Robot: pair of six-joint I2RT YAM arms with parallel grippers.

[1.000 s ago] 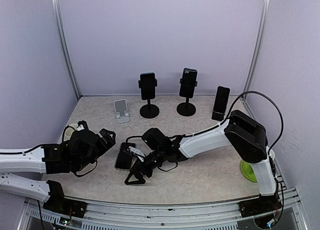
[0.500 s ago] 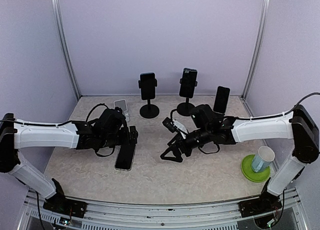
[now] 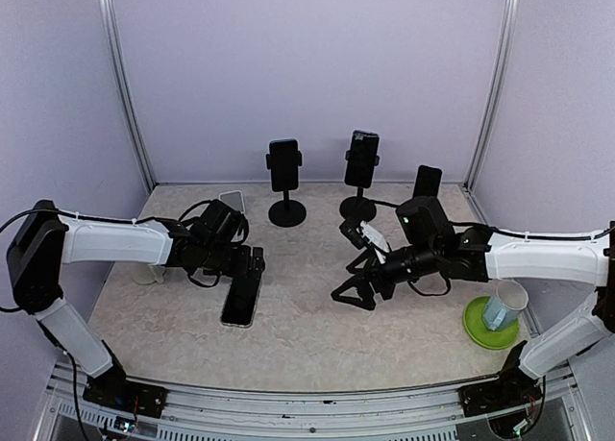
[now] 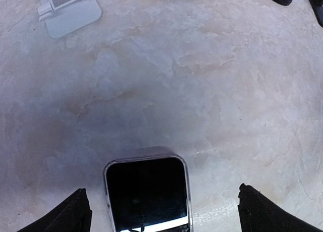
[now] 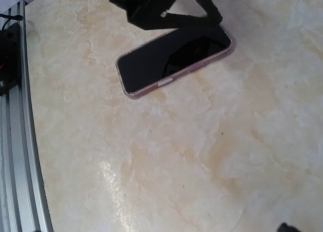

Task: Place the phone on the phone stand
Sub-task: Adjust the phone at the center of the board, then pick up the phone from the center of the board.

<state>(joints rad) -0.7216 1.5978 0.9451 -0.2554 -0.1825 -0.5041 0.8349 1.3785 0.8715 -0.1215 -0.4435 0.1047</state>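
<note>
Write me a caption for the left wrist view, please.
Open left gripper poised over the flat-lying phone, white stand beyond.

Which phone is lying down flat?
The phone on the table by the left pincer. The other three phones stand upright at the back.

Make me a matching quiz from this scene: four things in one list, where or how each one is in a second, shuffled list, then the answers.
Things
1. near phone
2. cup
3. white stand
4. left end effector

States
A. on the green coaster
B. open, just over a phone's far end
C. empty, toward the back left
D. lying flat on the table

Pairs: 1-D, 2-A, 3-C, 4-B
</note>
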